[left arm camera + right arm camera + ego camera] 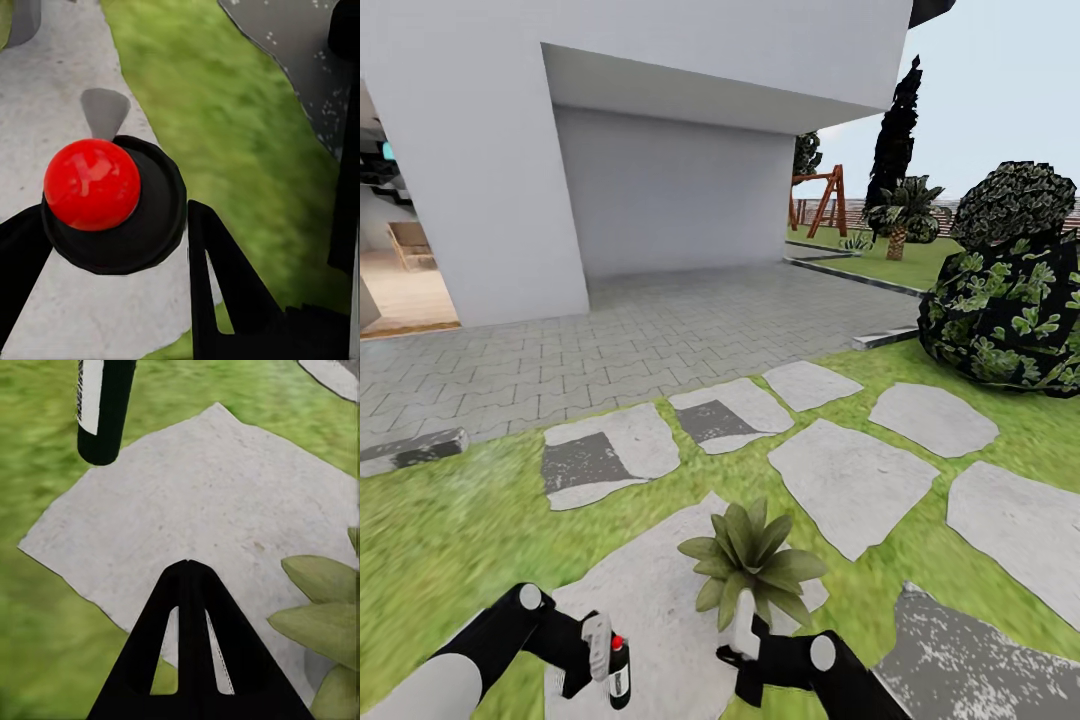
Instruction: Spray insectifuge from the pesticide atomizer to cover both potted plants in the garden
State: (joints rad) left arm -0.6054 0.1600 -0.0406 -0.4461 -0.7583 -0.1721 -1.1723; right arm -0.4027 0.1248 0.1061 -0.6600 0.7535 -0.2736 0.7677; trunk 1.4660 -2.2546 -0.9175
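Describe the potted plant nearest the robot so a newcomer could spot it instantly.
Start from the white house wall and come down across the grey paving to the stepping stones in the lawn. On the nearest big stone, just ahead of the right gripper, sits the potted plant. It is a low rosette of pointed plain-green leaves, unlike the tall dark white-patterned bush at the right.

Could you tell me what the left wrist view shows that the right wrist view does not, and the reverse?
The left wrist view alone shows the pesticide atomizer from above, with its red cap, sitting between the left hand fingers, and a dark speckled stone. The right wrist view alone shows several of the potted plant's green leaves, without visible specks, and the right hand with its fingertips together. It also catches the atomizer's dark body and white label, hanging clear of the ground. Both show green lawn and a pale stepping stone.
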